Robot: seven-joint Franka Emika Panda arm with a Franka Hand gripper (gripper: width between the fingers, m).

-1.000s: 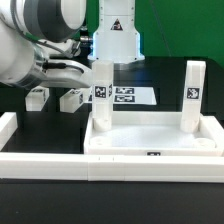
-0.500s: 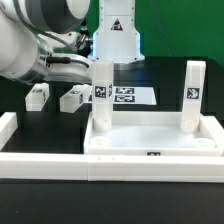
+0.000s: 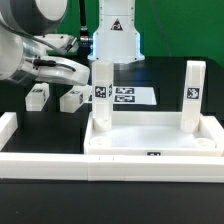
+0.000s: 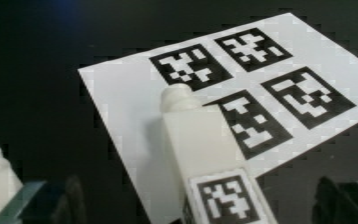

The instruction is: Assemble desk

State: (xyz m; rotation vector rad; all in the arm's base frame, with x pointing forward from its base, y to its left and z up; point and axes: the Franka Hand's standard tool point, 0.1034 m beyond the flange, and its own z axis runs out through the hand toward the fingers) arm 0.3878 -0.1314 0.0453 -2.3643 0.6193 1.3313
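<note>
The white tray-like tabletop [image 3: 150, 157] lies in the middle of the table. Two white tagged legs stand upright in its far corners, one on the exterior view's left [image 3: 101, 95] and one on its right [image 3: 192, 95]. Two loose legs [image 3: 38, 95] [image 3: 72, 99] lie on the black table further left. My gripper [image 3: 82, 72] hovers just left of the left standing leg. In the wrist view the gripper [image 4: 197, 205] is open, with the right loose leg [image 4: 194, 150] between its wide-apart dark fingers [image 4: 51, 200] and touching neither.
The marker board [image 3: 128, 96] lies behind the tabletop and also shows in the wrist view [image 4: 131, 95]. Long white border rails [image 3: 40, 165] run along the front and left side. The robot base [image 3: 117, 35] stands at the back.
My gripper has barely moved. Both loose legs now show in full. The legs and tabletop have not moved.
</note>
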